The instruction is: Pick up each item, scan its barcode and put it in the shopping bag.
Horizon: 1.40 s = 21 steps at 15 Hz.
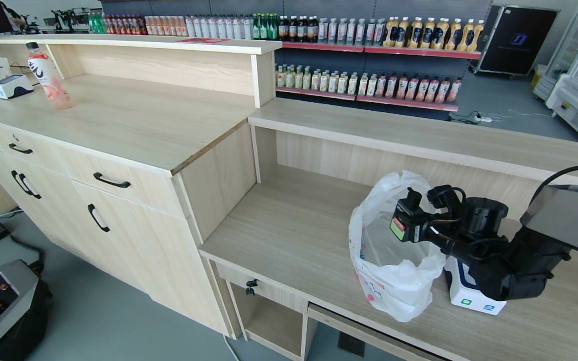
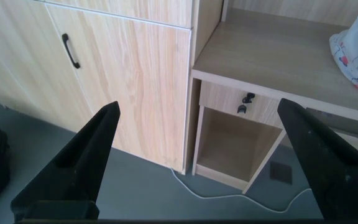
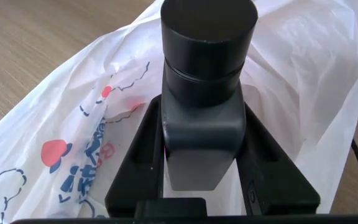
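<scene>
My right hand (image 3: 199,134) is pinched on a dark grey item (image 3: 207,56), held just above the open mouth of the white shopping bag (image 1: 392,281) at the near right of the low surface (image 1: 289,225). A white box (image 1: 469,298) stands just right of the bag. My left hand (image 2: 199,109) hangs spread wide, well above table height, facing the cabinet doors (image 2: 135,81). A pink bottle (image 1: 48,75) stands upright far left on the higher surface (image 1: 133,120).

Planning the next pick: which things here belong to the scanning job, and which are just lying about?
Job: shopping bag; grey black-topped item in the right gripper; white box beside the bag, likely the scanner; pink bottle, possibly next.
Lying about: shelf bottles; floor cable; small white device by the bottle.
</scene>
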Motion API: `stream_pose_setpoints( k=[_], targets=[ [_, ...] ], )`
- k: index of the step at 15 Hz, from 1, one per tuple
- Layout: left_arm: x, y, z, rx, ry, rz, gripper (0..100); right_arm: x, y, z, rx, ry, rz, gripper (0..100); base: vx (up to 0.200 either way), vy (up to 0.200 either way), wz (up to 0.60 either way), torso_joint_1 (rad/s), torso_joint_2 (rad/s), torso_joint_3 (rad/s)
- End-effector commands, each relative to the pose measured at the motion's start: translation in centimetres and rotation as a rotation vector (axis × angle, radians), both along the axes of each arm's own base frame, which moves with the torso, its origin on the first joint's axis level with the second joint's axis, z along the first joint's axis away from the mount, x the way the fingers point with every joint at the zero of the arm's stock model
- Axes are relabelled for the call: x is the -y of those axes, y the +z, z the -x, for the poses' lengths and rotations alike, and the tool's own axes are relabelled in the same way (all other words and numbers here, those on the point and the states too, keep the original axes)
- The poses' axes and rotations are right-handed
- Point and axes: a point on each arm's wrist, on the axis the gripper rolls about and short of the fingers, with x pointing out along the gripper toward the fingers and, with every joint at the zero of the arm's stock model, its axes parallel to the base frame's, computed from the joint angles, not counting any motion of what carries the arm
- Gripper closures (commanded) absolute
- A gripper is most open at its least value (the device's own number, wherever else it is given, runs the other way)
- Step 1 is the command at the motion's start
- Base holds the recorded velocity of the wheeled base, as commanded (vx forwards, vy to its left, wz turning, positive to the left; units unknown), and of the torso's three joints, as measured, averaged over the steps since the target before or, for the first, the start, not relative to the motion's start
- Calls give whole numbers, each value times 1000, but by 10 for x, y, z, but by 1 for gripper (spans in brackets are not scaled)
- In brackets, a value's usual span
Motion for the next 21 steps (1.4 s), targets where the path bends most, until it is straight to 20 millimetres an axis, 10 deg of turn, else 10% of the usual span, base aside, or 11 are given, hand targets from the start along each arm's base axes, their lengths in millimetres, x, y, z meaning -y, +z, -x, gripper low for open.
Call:
stream_pose_setpoints(
  k=[1,18,19,21],
  targets=[
    [0,0,0,-2,1,0,0,-1,-3,-9,17,1,-2,100,0,0,0,0,0,0],
    [0,0,0,-2,-1,0,0,-2,-30,-16,-33,26,0,100,0,0,0,0,0,0],
    [0,0,0,-2,1,0,0,-2,-30,-16,-34,30,-1,0,0,0,0,0,0,0],
    [0,0,0,-2,1,0,0,-2,-31,-15,-40,34,1,0,0,0,0,0,0,0]
  ],
)
